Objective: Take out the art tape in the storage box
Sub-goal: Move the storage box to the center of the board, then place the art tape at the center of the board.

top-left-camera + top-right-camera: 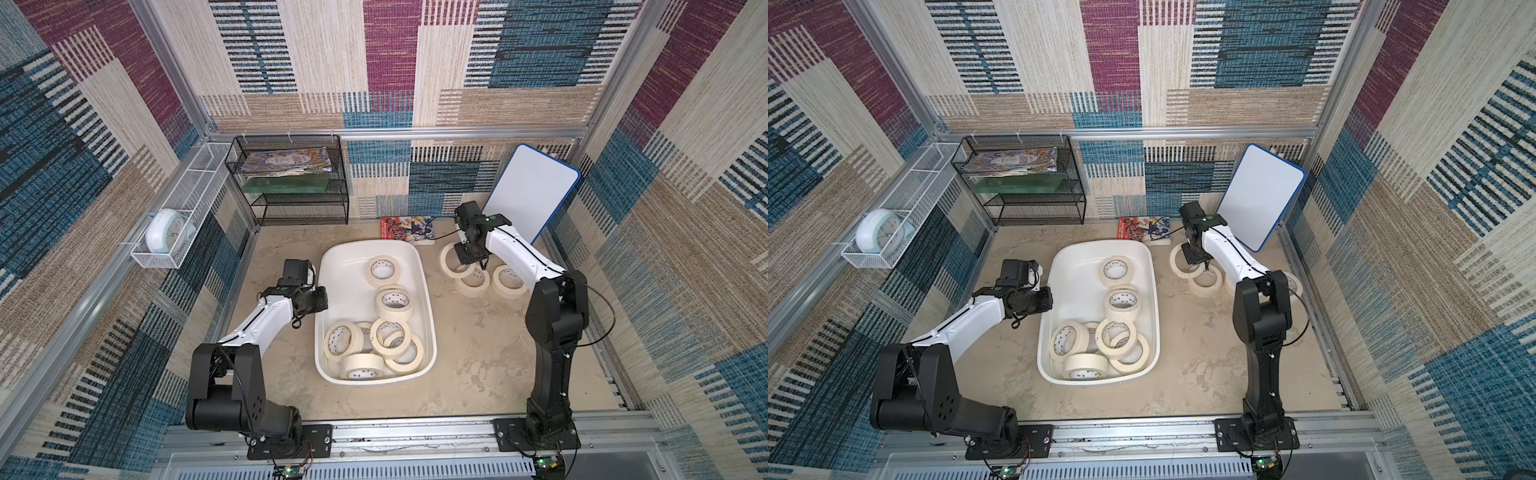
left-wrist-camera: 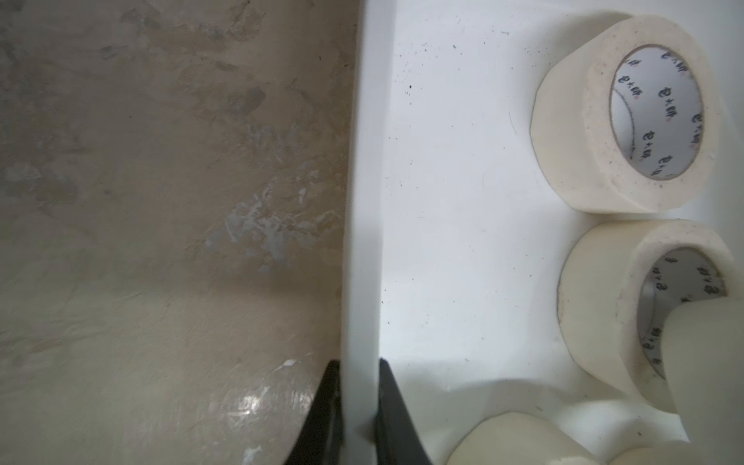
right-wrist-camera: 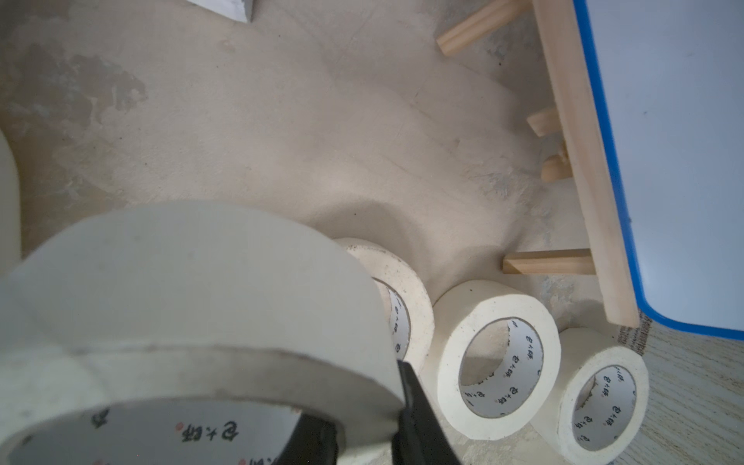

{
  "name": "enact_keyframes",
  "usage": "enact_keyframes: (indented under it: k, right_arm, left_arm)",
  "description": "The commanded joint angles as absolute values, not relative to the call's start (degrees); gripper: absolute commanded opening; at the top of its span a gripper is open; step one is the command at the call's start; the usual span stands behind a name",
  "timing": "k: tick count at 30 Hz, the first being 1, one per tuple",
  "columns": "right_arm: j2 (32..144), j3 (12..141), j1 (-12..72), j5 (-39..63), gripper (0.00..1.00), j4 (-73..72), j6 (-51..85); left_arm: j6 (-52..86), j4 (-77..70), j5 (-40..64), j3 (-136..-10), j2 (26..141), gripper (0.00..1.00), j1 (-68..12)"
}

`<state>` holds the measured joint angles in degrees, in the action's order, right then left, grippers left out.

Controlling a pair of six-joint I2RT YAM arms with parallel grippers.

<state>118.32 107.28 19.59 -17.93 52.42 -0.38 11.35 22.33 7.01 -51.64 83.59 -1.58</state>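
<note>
A tape roll (image 3: 193, 306) fills the right wrist view, its wall pinched by the closed right gripper (image 3: 362, 402). At least three other rolls (image 3: 499, 362) lie on the table (image 1: 478, 357) beside it, taken out. About seven remaining rolls (image 1: 395, 301) are left in the storage box (image 1: 349, 286), whose rim is clamped by the closed left gripper (image 2: 359, 374). The exact count is obscured by overlap, and the lower rolls are partly hidden.

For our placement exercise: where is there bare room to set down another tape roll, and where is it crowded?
Free: table between box and right arm; box's far-left floor. Crowded: box's near end, piled rolls; table rolls beside the whiteboard.
</note>
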Motion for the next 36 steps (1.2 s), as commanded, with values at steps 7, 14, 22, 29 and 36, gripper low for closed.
enact_keyframes:
  k: [7,14,22,29,36]
  right_arm:
    - [127.1,116.7,22.9,-16.6,0.00,57.7,-0.7]
    - [130.8,119.6,25.3,-15.3,0.00,62.4,0.2]
    - [133.3,118.9,25.8,-16.3,0.00,64.5,0.1]
    - [134.9,119.8,25.7,-19.5,0.00,62.1,-0.3]
    - [132.7,118.3,25.8,-20.6,0.06,59.5,-0.6]
  left_arm:
    - [4.8,23.1,5.0,-53.2,82.6,0.07,-0.1]
    - [3.0,23.2,6.4,-53.3,83.3,0.07,0.6]
    - [2.9,22.6,9.0,-53.6,83.2,0.39,0.7]
    - [5.2,24.1,7.2,-53.2,78.9,0.58,0.6]
    - [7.6,28.9,9.3,-56.4,70.8,0.64,-0.3]
